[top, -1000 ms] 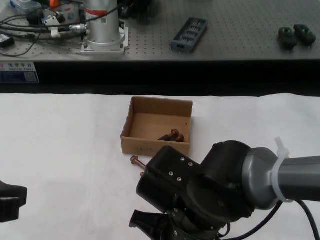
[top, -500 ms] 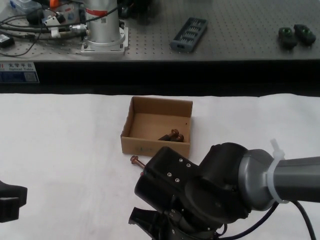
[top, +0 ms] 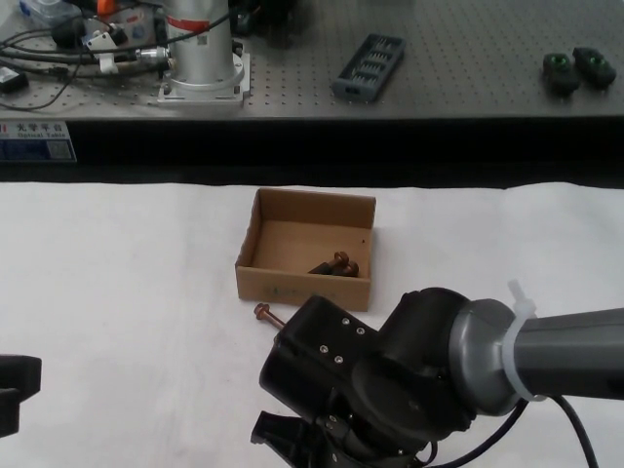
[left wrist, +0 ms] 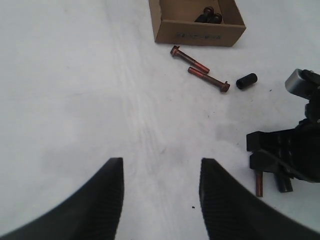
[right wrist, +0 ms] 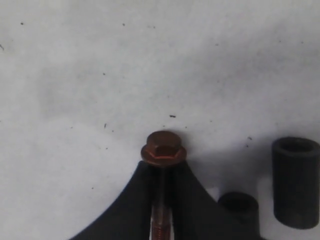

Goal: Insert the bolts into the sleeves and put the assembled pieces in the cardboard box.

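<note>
Bolt (right wrist: 163,150) pinched by the shank in the right gripper (right wrist: 162,172), fingers closed tight just behind the flanged hex head, threaded end toward the wrist. Cannot tell whether lifted clear of the white cloth (top: 127,292) or resting on it. Held low at about 6 o'clock from the cardboard box (top: 302,285) in the high view. Two black sleeves (right wrist: 295,182) just beside the held bolt, both lying on their sides, one with its bore showing. Left gripper (left wrist: 161,167) spread wide, holding nothing, over bare cloth well off at roughly 8 o'clock from the box. Two loose bolts (left wrist: 190,59) lying nearly end to end at 7 o'clock just outside the box's front wall, another sleeve (left wrist: 246,80) on its side near them. Assembled pieces (top: 336,263) already inside the box, against its front wall.

Judged light, rigid and hard: no give, nothing to crush, yet smooth and round, so prone to roll on cloth and to pivot in a pinch. Best taken close under the head, leaving the threaded tip free to enter the bore. Sleeve likely light too and easy to tip; better gripped across its outer wall, bore left open.
</note>
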